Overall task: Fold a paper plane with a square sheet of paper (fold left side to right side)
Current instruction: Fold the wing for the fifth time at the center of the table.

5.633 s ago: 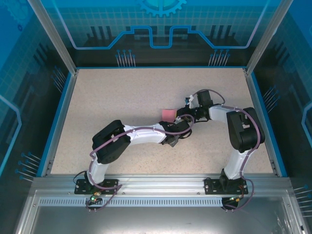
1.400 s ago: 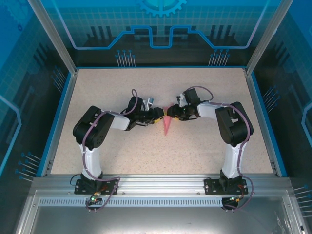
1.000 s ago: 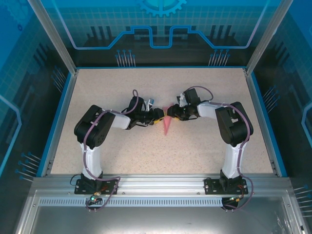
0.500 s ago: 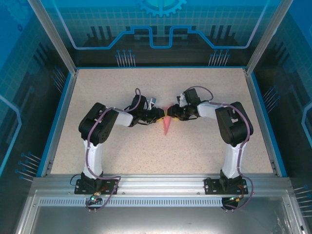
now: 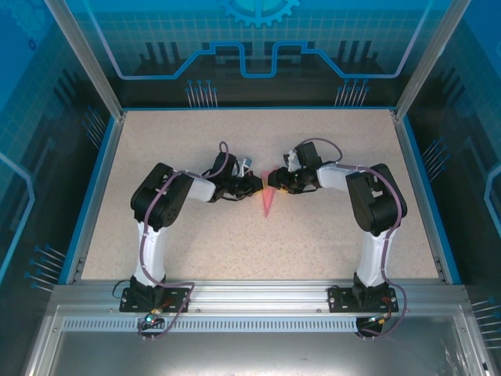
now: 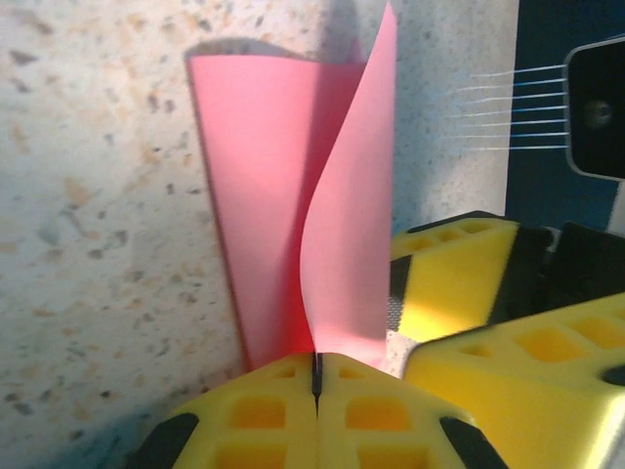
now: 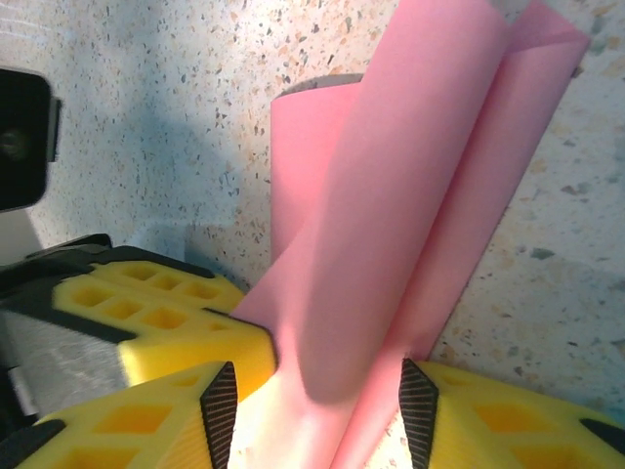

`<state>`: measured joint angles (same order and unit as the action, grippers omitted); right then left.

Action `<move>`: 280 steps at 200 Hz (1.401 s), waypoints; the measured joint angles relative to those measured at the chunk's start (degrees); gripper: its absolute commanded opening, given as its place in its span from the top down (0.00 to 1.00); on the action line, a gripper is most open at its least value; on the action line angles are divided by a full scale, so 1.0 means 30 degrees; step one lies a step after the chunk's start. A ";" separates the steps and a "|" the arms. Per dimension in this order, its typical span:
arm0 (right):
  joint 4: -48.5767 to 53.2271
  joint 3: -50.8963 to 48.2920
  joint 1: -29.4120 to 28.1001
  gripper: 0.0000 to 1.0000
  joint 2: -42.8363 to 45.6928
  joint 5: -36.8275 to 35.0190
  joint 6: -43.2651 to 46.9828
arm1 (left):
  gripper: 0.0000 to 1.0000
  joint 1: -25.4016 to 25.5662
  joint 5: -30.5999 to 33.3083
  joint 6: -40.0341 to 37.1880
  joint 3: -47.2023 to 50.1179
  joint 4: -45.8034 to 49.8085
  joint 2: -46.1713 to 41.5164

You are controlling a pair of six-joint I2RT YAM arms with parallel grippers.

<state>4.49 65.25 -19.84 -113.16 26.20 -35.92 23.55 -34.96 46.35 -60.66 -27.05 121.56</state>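
The square sheet of paper (image 5: 268, 202), pink, lies mid-table folded into a slim shape with its point toward the near edge. My left gripper (image 5: 256, 186) meets its upper end from the left. In the left wrist view that gripper (image 6: 315, 376) is shut on the edge of a raised, curling flap of the paper (image 6: 352, 225), and the rest lies flat. My right gripper (image 5: 275, 182) comes in from the right. Its jaws (image 7: 317, 415) stand open astride the folded paper (image 7: 391, 195), with the left gripper's yellow finger (image 7: 166, 313) close beside.
The speckled tabletop (image 5: 235, 243) stretches wide on all sides of the paper. A blue rim (image 5: 94, 188) and metal posts border it. The two grippers nearly touch over the paper's top end.
My left gripper's jaws have shut on the paper's flap, and the left arm has moved toward the far edge. The right jaws have opened a good deal. The paper has stayed put.
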 measured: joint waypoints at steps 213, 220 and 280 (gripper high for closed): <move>0.0546 0.2754 0.0860 0.25 -0.1056 0.0299 -0.0117 | 0.97 -0.0087 -0.0160 -0.0066 -0.0131 -0.0073 0.0117; 0.0525 0.2812 0.0860 0.25 -0.1151 0.0342 -0.0124 | 0.98 -0.0087 -0.0160 -0.0066 -0.0131 -0.0073 0.0117; 0.1071 0.3366 0.0787 0.25 -0.1741 0.0342 -0.0168 | 0.98 -0.0124 -0.0175 -0.0066 -0.0138 -0.0073 0.0117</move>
<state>7.70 75.35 -17.47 -118.39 27.22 -36.42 23.18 -35.48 46.15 -61.08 -27.27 121.91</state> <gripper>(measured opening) 0.748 0.047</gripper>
